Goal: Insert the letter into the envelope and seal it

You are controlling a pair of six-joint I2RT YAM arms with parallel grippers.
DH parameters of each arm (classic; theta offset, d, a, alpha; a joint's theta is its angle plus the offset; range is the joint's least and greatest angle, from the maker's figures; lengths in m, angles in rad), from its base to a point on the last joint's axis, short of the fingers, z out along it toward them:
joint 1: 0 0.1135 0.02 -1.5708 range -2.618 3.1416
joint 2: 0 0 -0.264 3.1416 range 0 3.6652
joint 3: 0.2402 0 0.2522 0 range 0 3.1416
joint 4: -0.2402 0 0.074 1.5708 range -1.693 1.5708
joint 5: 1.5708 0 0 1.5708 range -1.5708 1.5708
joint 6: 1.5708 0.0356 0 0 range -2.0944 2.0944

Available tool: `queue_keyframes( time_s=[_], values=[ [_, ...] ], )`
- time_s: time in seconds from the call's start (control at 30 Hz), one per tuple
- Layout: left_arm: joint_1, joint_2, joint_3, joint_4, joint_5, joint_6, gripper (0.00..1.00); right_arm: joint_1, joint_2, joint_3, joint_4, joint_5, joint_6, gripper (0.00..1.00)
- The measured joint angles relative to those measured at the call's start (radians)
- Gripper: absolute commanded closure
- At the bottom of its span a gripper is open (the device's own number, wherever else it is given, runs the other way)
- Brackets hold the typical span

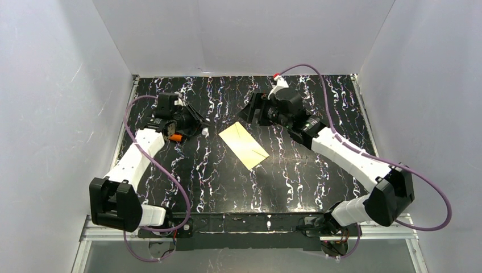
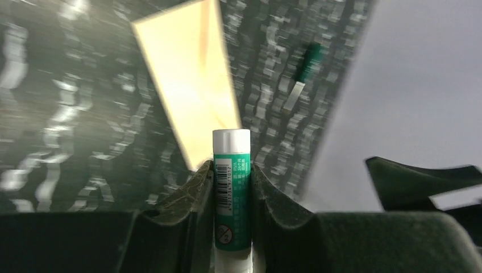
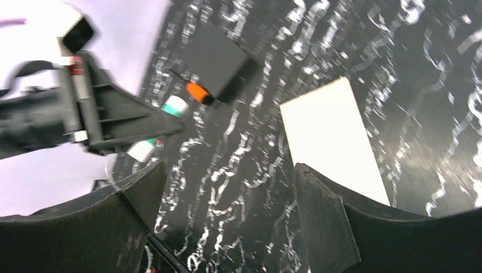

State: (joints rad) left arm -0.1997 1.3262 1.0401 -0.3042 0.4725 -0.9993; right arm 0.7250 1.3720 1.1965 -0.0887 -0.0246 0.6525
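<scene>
While the envelope [image 1: 244, 145] lies flat near the middle of the dark marbled surface [image 1: 295, 182], its long sides are seen running from about 10 o'clock to about 4 o'clock in the overhead view. Its cream-yellow face is turned up, and it is touched by neither arm. The letter cannot be made out as a separate sheet in any view, so its place cannot be told.

At about 10 o'clock from the envelope, the left gripper [image 2: 231, 173] is held near the envelope's corner but apart from it. Its jaws are closed narrowly on a glue stick [image 2: 231, 145], whose green-and-white labelled barrel is pinched lengthwise between the two pads. The whitish end of the stick is seen projecting beyond them towards the envelope.

At about 12 o'clock from the envelope, the right gripper [image 3: 227, 170] is positioned close to the envelope's far edge. Its jaws are spread wide and nothing is held between them. Through the gap only the marbled surface is seen, with the envelope at about 2 o'clock in the right wrist view and the left gripper at about 10 o'clock.
</scene>
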Motion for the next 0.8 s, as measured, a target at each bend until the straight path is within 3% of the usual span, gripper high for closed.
queue_keyframes(
  time_s=[0.2,0.4,0.53,0.8],
  values=[
    [-0.089,0.094,0.067,-0.196,-0.372,0.302,1.00,-0.002,0.050,-0.004,-0.138,0.096,0.026,0.12],
    [-0.190,0.327,0.097,-0.244,-0.610,0.434,1.00,-0.002,0.068,-0.004,-0.177,0.132,0.031,0.12],
    [-0.221,0.381,0.097,-0.233,-0.717,0.481,1.00,-0.006,0.089,-0.004,-0.187,0.134,0.031,0.12],
    [-0.234,0.444,0.101,-0.154,-0.784,0.535,0.86,-0.028,0.115,-0.003,-0.202,0.126,0.031,0.12]
  ],
)
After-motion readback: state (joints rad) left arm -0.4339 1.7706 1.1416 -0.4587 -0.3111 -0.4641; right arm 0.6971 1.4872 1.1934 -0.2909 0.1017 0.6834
